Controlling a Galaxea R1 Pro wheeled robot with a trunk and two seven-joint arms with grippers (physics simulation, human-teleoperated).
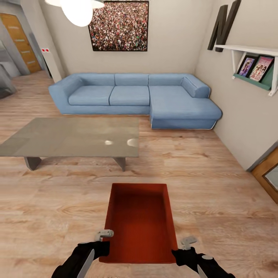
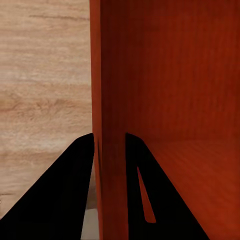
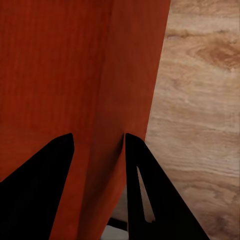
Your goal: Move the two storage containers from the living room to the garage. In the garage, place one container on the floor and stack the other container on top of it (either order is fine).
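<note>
**Both grippers clamped on one bin, living room ahead**

From the head camera I see one storage container (image 1: 139, 222), orange-red and open-topped, held low in front of me at about 6 o'clock, above the light wood plank floor (image 1: 216, 200). My left gripper (image 1: 103, 236) sits at the bin's near left corner, around 7 o'clock, and my right gripper (image 1: 186, 244) at the near right corner, around 5 o'clock.

In the left wrist view, the left gripper (image 2: 109, 150) has its two dark fingers straddling the bin's thin side wall (image 2: 107, 100), one finger outside and one inside, pressed against it: it is gripping the wall. In the right wrist view, the right gripper (image 3: 98, 150) is the same, fingers closed on the opposite wall (image 3: 125, 75), with plank flooring beyond.

Past the bin, at 11 o'clock, stands the grey coffee table (image 1: 69, 137). Behind it at 12 o'clock is the blue sofa (image 1: 135, 98), with a framed crowd picture (image 1: 119, 25) on the wall above. A white wall shelf (image 1: 255, 61) hangs at 2 o'clock.
</note>
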